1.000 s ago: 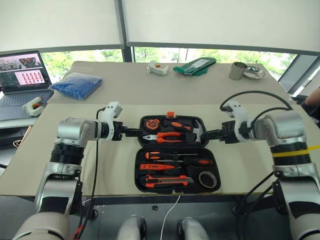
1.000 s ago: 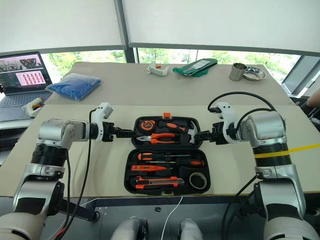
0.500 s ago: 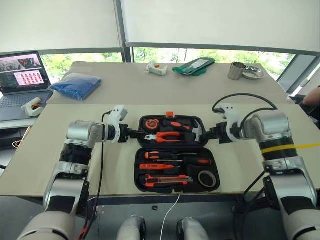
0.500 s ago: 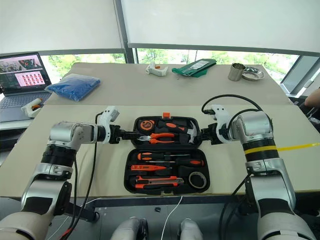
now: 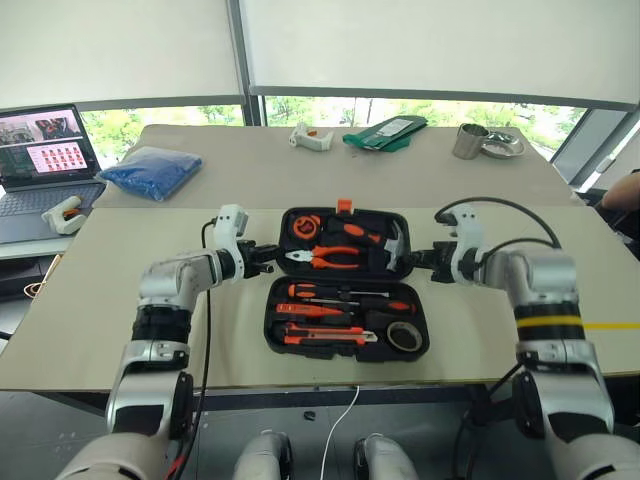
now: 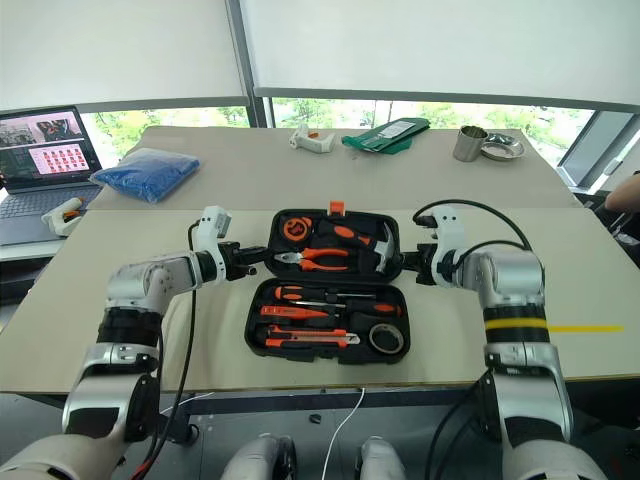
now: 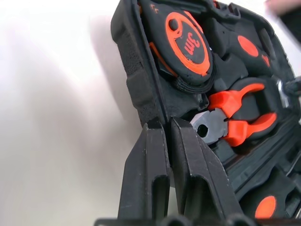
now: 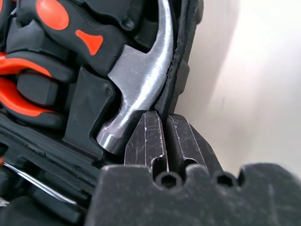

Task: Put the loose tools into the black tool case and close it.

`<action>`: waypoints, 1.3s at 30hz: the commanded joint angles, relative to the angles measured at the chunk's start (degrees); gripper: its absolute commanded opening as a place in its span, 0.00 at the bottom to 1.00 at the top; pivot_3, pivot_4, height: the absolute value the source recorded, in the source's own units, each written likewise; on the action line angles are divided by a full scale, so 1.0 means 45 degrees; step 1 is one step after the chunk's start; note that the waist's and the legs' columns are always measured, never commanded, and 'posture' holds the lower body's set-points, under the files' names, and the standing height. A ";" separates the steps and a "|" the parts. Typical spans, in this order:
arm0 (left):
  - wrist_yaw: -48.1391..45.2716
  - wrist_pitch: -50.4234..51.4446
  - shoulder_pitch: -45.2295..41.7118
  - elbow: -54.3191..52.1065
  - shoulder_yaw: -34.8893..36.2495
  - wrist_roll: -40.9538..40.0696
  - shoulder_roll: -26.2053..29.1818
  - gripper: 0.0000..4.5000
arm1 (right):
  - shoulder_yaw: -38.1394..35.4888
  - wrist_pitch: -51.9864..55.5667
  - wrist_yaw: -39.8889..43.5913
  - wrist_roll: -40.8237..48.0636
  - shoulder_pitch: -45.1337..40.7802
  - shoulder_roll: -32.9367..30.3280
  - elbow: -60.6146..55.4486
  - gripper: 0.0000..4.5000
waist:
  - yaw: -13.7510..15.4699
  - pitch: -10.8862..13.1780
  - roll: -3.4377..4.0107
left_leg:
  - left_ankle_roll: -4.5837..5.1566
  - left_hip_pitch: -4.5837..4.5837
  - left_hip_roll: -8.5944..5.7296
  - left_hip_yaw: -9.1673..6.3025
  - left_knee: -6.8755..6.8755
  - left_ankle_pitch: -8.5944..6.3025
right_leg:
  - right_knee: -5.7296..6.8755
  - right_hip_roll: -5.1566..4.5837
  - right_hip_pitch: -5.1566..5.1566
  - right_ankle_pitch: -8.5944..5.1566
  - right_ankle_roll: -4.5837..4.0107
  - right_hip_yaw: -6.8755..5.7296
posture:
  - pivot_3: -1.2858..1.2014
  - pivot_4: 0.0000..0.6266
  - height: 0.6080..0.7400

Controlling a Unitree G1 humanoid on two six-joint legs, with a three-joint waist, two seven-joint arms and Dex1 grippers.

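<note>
The black tool case (image 5: pixel 346 282) lies open near the front edge of the near table (image 5: pixel 90 300). Its far half, the lid, is raised off the surface and tilted up toward the robot. The lid holds the tape measure (image 5: pixel 301 226), the pliers (image 5: pixel 325 259) and the hammer (image 5: pixel 386 245); the small orange latch (image 5: pixel 343 206) sits on its far rim. The near half lies flat and holds two screwdrivers (image 5: pixel 345 297), the slim tester (image 5: pixel 312 311), the utility knife (image 5: pixel 320 336) and the round roll (image 5: pixel 404 336), each seated in its moulded slot.

Surroundings: an open laptop (image 5: pixel 42 162) stands at the far left, with a small white object (image 5: pixel 64 214) just in front of it. On the far table lie a blue bag (image 5: pixel 153 171), a white clip-like part (image 5: pixel 309 137), a green pouch (image 5: pixel 384 131) and a metal cup (image 5: pixel 467 141) beside a metal dish (image 5: pixel 503 145). None of these lies near the case. A person's arm (image 5: pixel 622 190) shows at the right edge.

Left gripper (image 7: pixel 164 129): fingers pressed together, clamped on the left edge of the lid, beside the tape measure and the nose of the pliers.

Right gripper (image 8: pixel 163 123): fingers pressed together, clamped on the right edge of the lid, just beside the hammer head.
</note>
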 commanded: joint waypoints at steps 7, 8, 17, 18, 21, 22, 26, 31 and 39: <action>-0.1807 -0.9206 0.2035 -0.0911 0.0023 0.0949 0.0003 0.01 | 0.0884 -1.2979 0.0896 -0.3182 0.3621 -0.1571 -0.1736 0.00 | 0.0056 0.0012 -0.0001 | 0.0010 -0.0013 -0.0010 0.0049 -0.0008 -0.0013 | -0.0030 -0.0001 0.0014 -0.0024 0.0038 -0.0012 | 0.52 0.24 1.00; -0.1913 -1.0083 0.2222 -0.0744 -0.0156 0.1295 0.0113 0.01 | 0.1045 -1.4352 0.0821 -0.3640 0.3936 -0.1761 -0.1436 0.00 | 0.0048 0.0012 -0.0001 | 0.0013 -0.0013 -0.0012 0.0050 -0.0008 -0.0015 | -0.0030 -0.0003 0.0015 -0.0025 0.0039 -0.0012 | 0.52 0.24 1.00; -0.4187 -1.7062 0.3911 0.1311 -0.2300 0.3154 0.2063 0.08 | 0.2384 -2.0611 -0.1271 -0.6821 0.4892 -0.2795 0.0978 0.22 | -0.0054 0.0010 0.0002 | -0.0094 0.0103 0.0040 0.0034 -0.0004 -0.0075 | -0.0028 -0.0005 0.0074 -0.0105 0.0035 0.0003 | 0.52 0.24 1.00; -0.4446 -1.7394 0.3960 0.1448 -0.2378 0.3101 0.2270 0.16 | 0.2344 -2.0746 -0.1315 -0.6785 0.4929 -0.2862 0.1077 0.27 | -0.0046 0.0010 0.0002 | -0.0095 0.0107 0.0044 0.0032 -0.0004 -0.0074 | -0.0025 -0.0004 0.0077 -0.0106 0.0031 0.0003 | 0.52 0.24 1.00; -0.4499 -1.8452 0.4103 0.1976 -0.2103 0.3022 0.2977 0.39 | 0.1973 -2.1300 -0.1648 -0.6939 0.5255 -0.3366 0.1381 0.52 | -0.0032 0.0010 0.0004 | -0.0093 0.0110 0.0039 0.0037 -0.0003 -0.0073 | -0.0019 -0.0014 0.0075 -0.0104 0.0032 0.0009 | 0.52 0.24 1.00; -0.4396 -1.8764 0.4133 0.2257 -0.2067 0.3193 0.3220 0.46 | 0.1854 -2.1531 -0.1880 -0.7114 0.5343 -0.3526 0.1488 0.59 | -0.0027 0.0010 0.0003 | -0.0091 0.0110 0.0038 0.0041 -0.0004 -0.0073 | -0.0015 -0.0019 0.0071 -0.0103 0.0034 0.0018 | 0.52 0.24 1.00; -0.4669 -1.6859 0.4460 0.2945 -0.1606 0.2359 0.4091 0.62 | 0.1275 -2.1405 -0.1613 -0.5799 0.6228 -0.4283 0.1532 0.84 | 0.0024 0.0009 0.0004 | -0.0091 0.0118 0.0040 0.0037 -0.0002 -0.0073 | -0.0014 -0.0020 0.0076 -0.0110 0.0030 0.0012 | 0.52 0.24 1.00; -0.5080 -1.4631 0.4044 0.2809 -0.1530 0.1863 0.4363 0.62 | 0.0913 -1.9093 0.0821 -0.1867 0.8155 -0.5003 -0.0396 0.71 | 0.0086 0.0010 0.0003 | -0.0073 0.0114 0.0037 0.0032 -0.0001 -0.0080 | -0.0017 -0.0036 0.0091 -0.0114 0.0048 0.0009 | 0.52 0.24 1.00; -0.4328 -1.2271 0.1219 0.3640 -0.2242 0.2620 0.2849 0.13 | 0.1668 -1.4319 0.2899 0.0852 1.0573 -0.5222 -0.5405 0.13 | 0.0302 0.0010 -0.0007 | -0.0077 0.0148 0.0035 -0.0003 0.0010 -0.0081 | -0.0023 -0.0025 0.0152 -0.0123 0.0037 -0.0013 | 0.52 0.24 1.00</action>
